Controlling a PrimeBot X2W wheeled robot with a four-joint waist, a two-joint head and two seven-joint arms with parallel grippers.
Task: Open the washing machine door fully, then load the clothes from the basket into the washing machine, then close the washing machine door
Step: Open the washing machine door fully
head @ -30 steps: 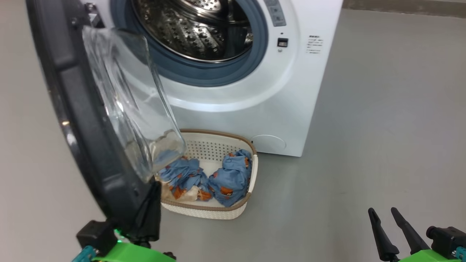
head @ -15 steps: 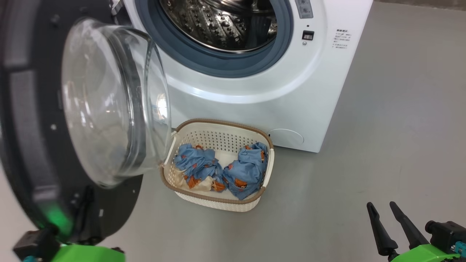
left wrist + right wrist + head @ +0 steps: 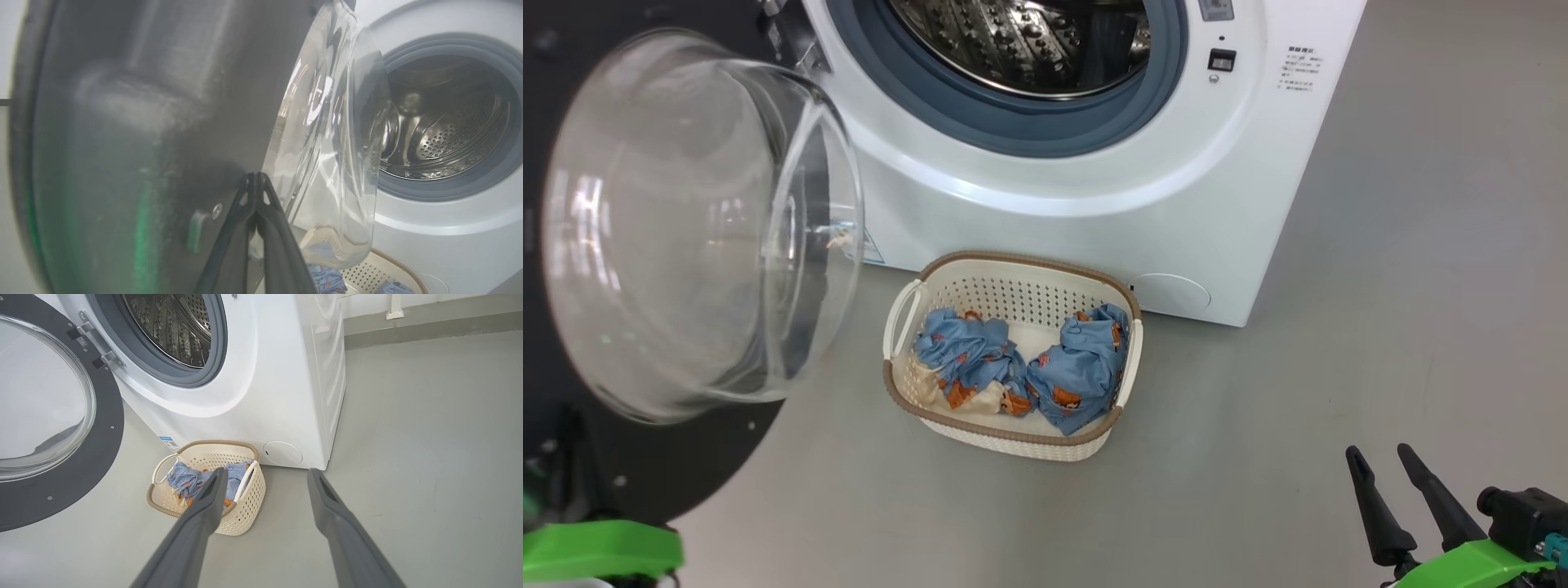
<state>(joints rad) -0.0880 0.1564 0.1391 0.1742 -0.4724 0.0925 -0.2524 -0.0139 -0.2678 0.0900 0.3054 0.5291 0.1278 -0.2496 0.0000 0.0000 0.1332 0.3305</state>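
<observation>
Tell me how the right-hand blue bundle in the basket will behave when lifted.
Probably floppy: the bundle is crumpled cloth, so loose ends would likely dangle. Likely light for its bulk, being thin fabric. It might drag the other bundle, which lies against it in the basket.

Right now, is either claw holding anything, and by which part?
Nothing is gripped. The left claw is shut, tips against the wide black rim of the round glass-bowled washing machine door; the right claw is open and empty.
</observation>
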